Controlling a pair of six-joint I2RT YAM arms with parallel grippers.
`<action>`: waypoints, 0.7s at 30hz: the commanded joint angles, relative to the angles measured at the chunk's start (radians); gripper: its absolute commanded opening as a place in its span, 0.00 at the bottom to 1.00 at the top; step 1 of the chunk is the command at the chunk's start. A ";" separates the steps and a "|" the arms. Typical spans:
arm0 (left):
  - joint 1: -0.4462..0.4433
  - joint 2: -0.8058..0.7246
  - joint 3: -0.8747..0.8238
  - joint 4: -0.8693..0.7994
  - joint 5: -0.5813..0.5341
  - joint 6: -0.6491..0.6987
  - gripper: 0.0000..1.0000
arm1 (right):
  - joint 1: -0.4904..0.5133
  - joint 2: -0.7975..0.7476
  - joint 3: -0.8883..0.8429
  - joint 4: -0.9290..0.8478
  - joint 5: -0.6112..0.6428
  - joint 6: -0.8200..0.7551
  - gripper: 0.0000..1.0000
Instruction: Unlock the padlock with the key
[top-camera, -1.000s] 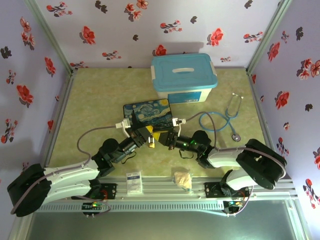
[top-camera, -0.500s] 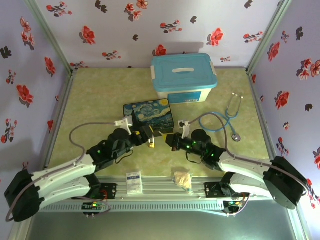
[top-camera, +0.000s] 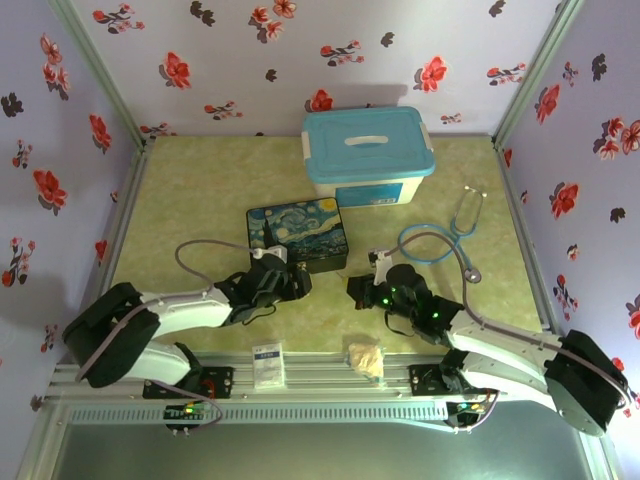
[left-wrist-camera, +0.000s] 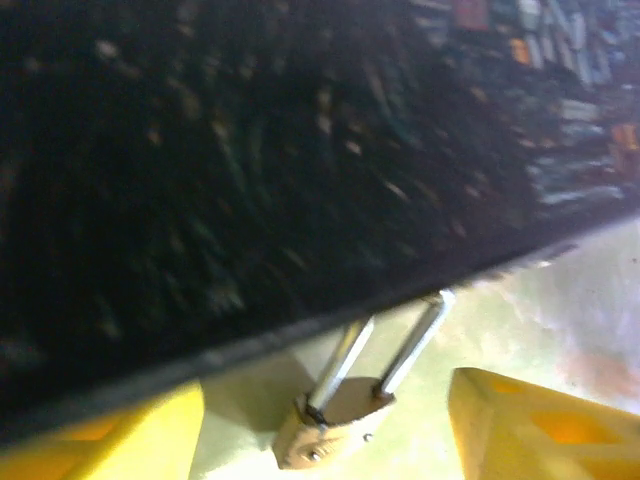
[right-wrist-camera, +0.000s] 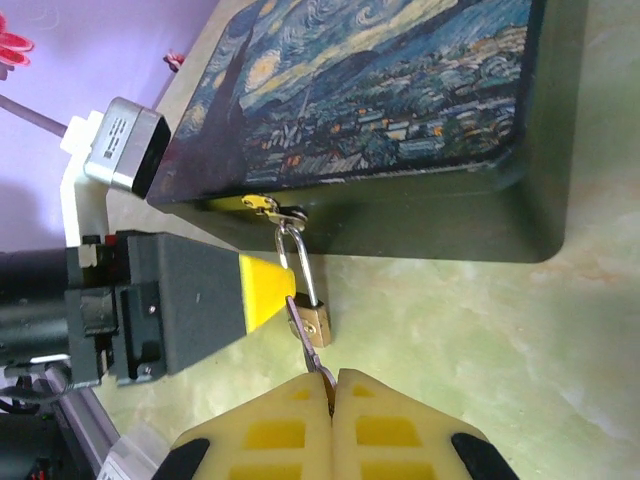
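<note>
On the green table (top-camera: 200, 190), inside purple flower walls (top-camera: 300, 60), the left gripper (left-wrist-camera: 325, 420) is spread wide around the padlock (right-wrist-camera: 316, 325). The right gripper (right-wrist-camera: 332, 395) pinches what looks like the key (right-wrist-camera: 305, 340).

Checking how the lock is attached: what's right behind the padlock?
The dark side wall of the starry-night box, where the shackle of the padlock passes through a yellowish latch. In the left wrist view the box's edge covers the shackle's top, hiding that latch.

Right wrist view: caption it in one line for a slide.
Right gripper pinches the key a little short of the padlock hanging on the starry-night box.
</note>
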 joint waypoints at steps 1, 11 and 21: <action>0.007 0.024 -0.019 0.092 0.005 0.057 0.59 | -0.006 -0.024 -0.015 -0.003 0.017 -0.007 0.00; -0.021 0.095 -0.041 0.165 0.037 0.072 0.51 | -0.007 0.023 -0.002 0.010 0.011 -0.014 0.00; -0.046 0.105 -0.019 0.145 0.023 0.064 0.37 | -0.006 0.045 -0.009 0.023 0.017 -0.004 0.00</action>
